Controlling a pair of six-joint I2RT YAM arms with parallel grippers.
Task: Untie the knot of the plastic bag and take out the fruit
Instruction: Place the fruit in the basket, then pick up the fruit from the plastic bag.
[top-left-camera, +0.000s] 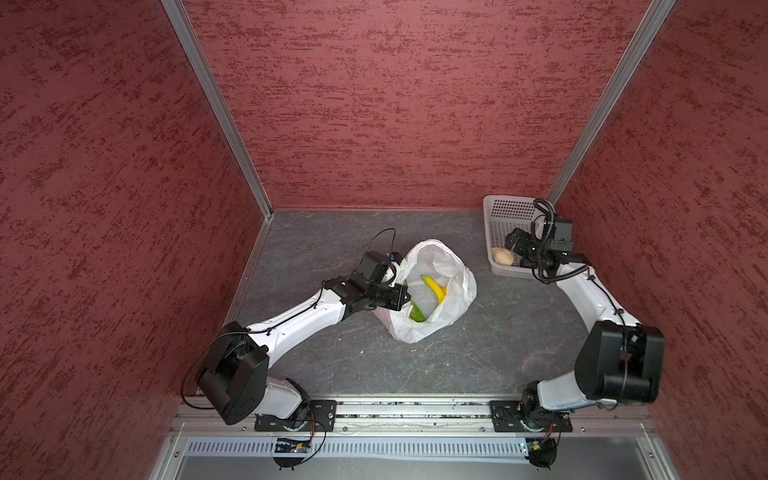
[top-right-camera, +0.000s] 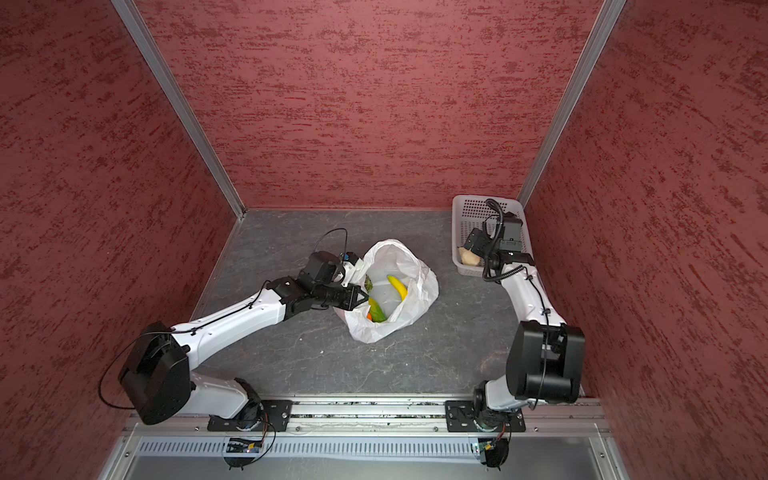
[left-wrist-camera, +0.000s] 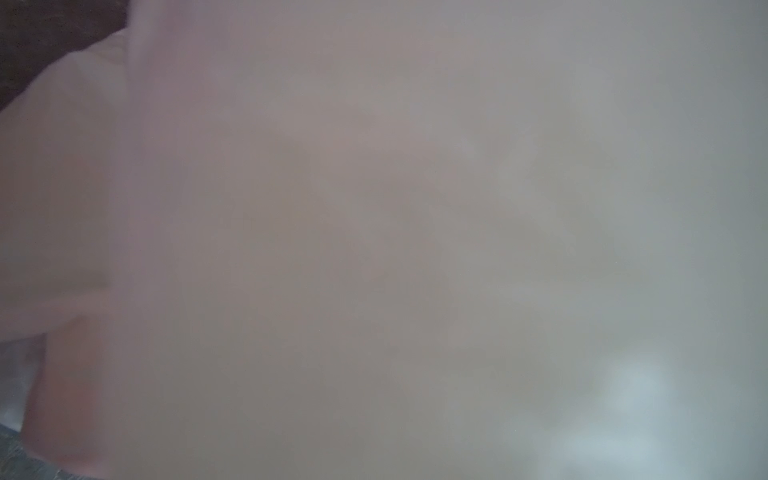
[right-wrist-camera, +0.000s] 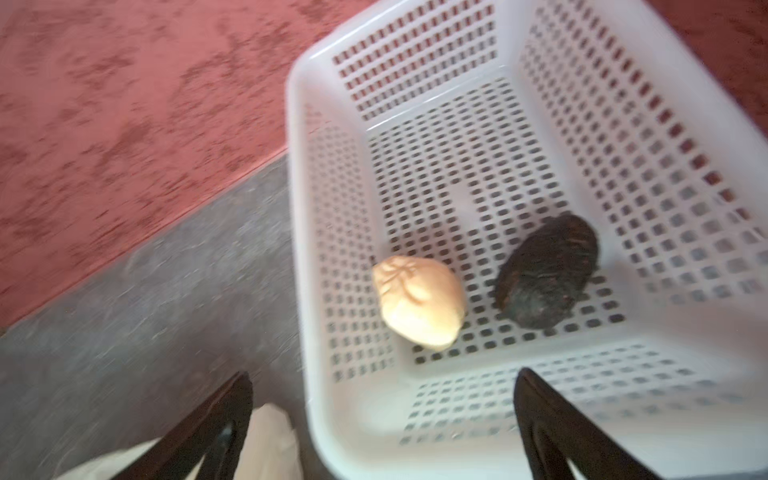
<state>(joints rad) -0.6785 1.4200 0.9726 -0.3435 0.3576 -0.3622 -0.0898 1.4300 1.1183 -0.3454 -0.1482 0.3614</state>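
Observation:
The plastic bag (top-left-camera: 446, 266) (top-right-camera: 409, 266) stands mid-table with its mouth wide open; the knot is out of view. Inside it lie a yellow banana (top-left-camera: 433, 286) (top-right-camera: 397, 286), a green-yellow mango (top-left-camera: 417, 312) (top-right-camera: 377, 311), a bit of orange (top-right-camera: 369, 317) and a bumpy green fruit (top-right-camera: 368, 284). My left gripper (top-left-camera: 401, 297) (top-right-camera: 360, 297) is shut on the bag's left rim, and white plastic (left-wrist-camera: 374, 249) fills the left wrist view. My right gripper (top-left-camera: 512, 245) (right-wrist-camera: 384, 374) hangs open and empty over the basket's near end. Below it lies the pale beige fruit (top-left-camera: 503, 256) (right-wrist-camera: 417, 301).
The white perforated basket (top-left-camera: 496, 208) (top-right-camera: 461, 208) (right-wrist-camera: 299, 187) sits in the back right corner, against the red walls. A dark bumpy piece (right-wrist-camera: 548, 270) lies in it beside the pale fruit. Grey tabletop (top-left-camera: 457, 357) spreads in front of the bag.

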